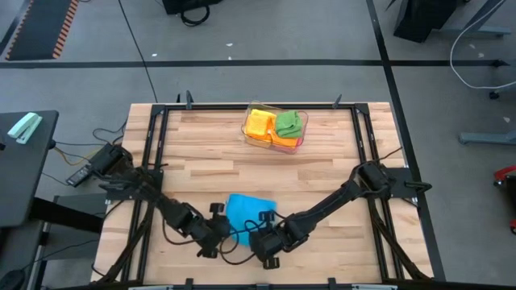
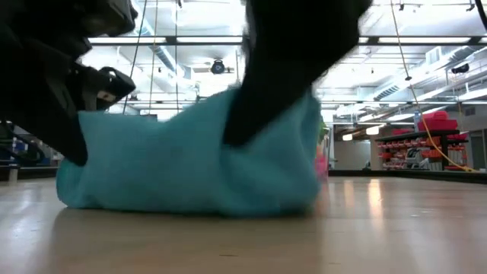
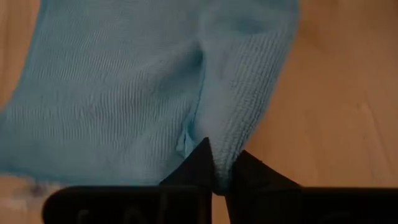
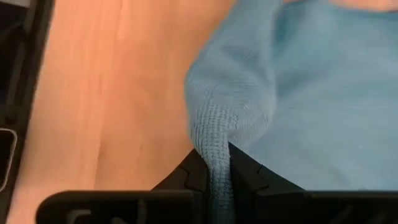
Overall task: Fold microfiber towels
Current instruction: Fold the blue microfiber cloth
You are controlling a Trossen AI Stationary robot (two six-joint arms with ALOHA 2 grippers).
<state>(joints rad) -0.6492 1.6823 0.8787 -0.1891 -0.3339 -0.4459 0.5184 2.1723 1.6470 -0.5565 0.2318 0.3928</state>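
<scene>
**Both hands at the blue towel**

On the wooden counter [image 1: 322, 177], a blue towel [image 1: 246, 208] lies near the front edge. The left hand [image 1: 222, 234] and right hand [image 1: 260, 234] meet its near edge. A clear tray [image 1: 300, 145] at the back holds yellow, orange and green towels [image 1: 289, 122].

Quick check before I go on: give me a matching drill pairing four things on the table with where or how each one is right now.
Things:
1. soft blue microfiber towel
2. folded green microfiber towel
3. left hand
4. clear plastic tray

States:
A. at the table's far edge, holding folded towels
B. pinched shut on a blue fold, at the towel's near left side
C. bunched on the wood at the near edge, between both arms
D. lying in the tray beside an orange one

Pairs: 1-C, 2-D, 3-B, 4-A
</scene>
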